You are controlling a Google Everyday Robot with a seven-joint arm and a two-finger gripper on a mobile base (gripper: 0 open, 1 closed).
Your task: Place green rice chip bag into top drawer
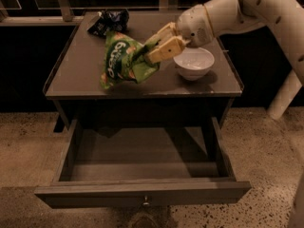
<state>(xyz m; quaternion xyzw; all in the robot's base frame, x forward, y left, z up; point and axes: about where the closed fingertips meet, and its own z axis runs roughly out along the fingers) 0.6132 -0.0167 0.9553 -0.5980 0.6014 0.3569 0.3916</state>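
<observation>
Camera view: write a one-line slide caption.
Gripper shut on the green rice chip bag over the table, white bowl beside, top drawer open below.

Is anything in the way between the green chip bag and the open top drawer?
Nothing visible. The gripper, jaws shut on the green rice chip bag, holds it over the tabletop; the top drawer stands open below. The white bowl and dark snack bag sit aside on the tabletop.
</observation>
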